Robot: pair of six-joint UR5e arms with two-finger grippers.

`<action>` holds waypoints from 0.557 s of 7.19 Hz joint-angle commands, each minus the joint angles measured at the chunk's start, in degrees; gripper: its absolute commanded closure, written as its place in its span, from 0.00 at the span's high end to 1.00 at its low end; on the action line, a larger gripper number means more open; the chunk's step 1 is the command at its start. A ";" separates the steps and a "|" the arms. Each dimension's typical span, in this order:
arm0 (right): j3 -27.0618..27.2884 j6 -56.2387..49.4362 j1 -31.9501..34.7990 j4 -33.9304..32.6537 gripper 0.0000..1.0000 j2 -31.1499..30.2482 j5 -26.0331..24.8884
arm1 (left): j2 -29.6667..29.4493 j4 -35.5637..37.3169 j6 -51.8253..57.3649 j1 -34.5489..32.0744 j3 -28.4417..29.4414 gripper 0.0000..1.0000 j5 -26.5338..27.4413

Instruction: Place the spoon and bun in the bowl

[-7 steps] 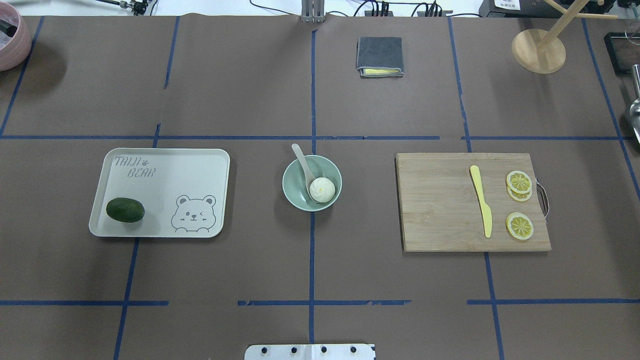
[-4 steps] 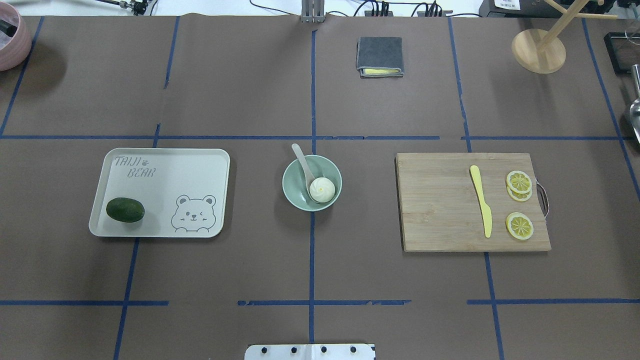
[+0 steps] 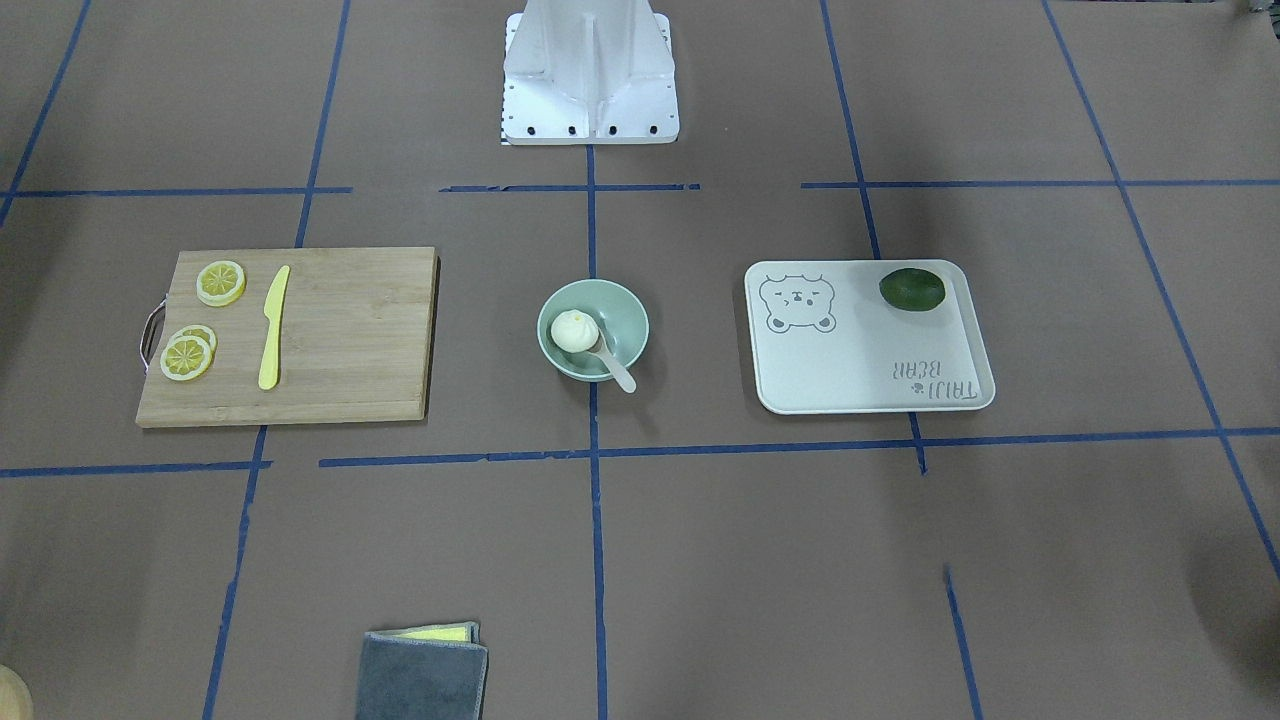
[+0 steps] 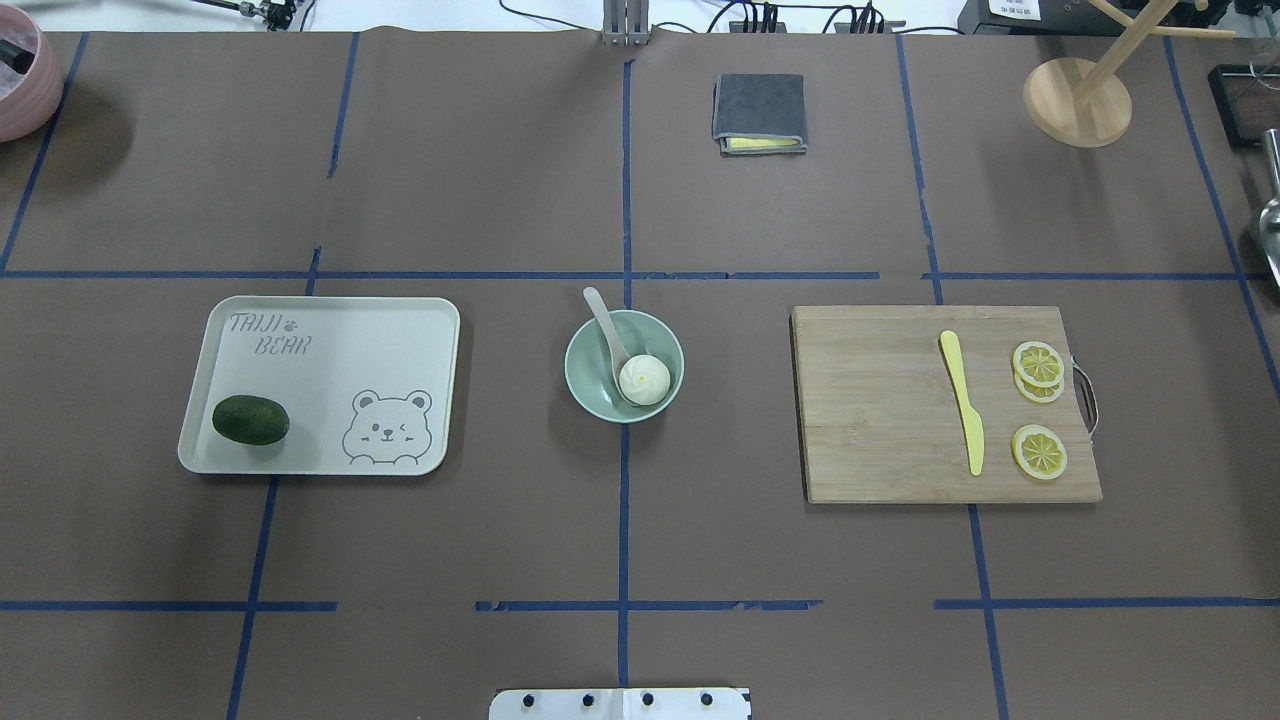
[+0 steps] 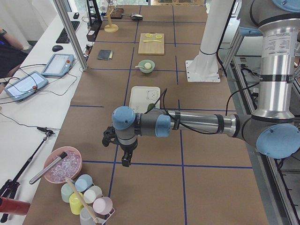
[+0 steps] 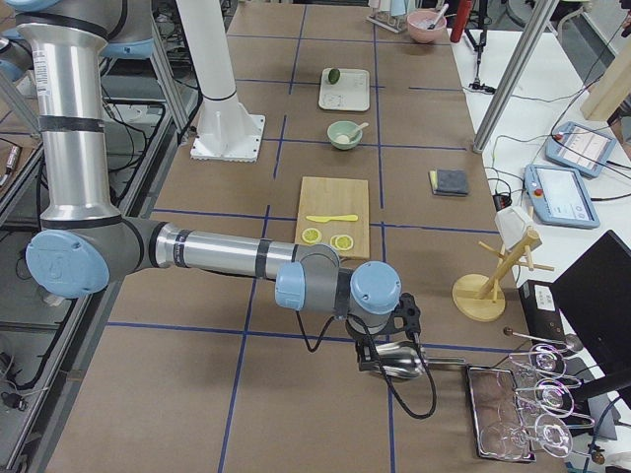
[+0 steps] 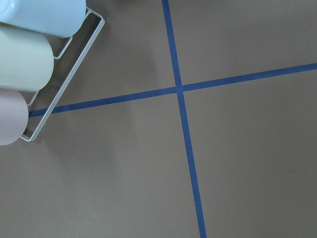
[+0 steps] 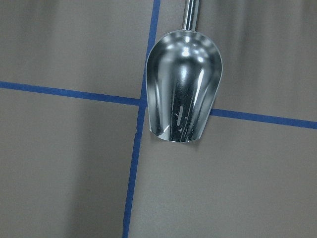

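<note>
— Where do our pieces lie?
— Seen from overhead, the bun point(image 4: 644, 380) sits at four o'clock inside the bowl point(image 4: 590, 388), and the spoon point(image 4: 607, 328) is scoop-down beside it. We judge the task done.
— The spoon's axis?
— Eleven to five. The handle points to eleven, propped on the rim, likely because it is too long to lie flat.
— The pincers?
— Our left gripper point(image 5: 125, 161) and right gripper point(image 6: 383, 363) hang well apart from the bowl. They are both released.

Brown table point(image 4: 450, 540) gridded with blue tape.
The mint bowl point(image 4: 587, 388) sits mid-table; a bear-print tray point(image 4: 330, 375) lies on the robot's left of it, a wooden cutting board point(image 4: 870, 410) on its right, and a folded grey cloth point(image 4: 759, 108) beyond it.
</note>
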 commanded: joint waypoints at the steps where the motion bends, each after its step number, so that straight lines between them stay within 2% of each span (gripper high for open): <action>1: 0.27 0.83 0.20 0.01 1.00 0.02 0.02 | 0.04 0.01 -0.01 0.00 0.03 1.00 0.07; 4: 0.61 0.83 0.20 0.01 1.00 0.11 0.46 | -0.04 0.00 -0.01 0.00 -0.06 1.00 -0.02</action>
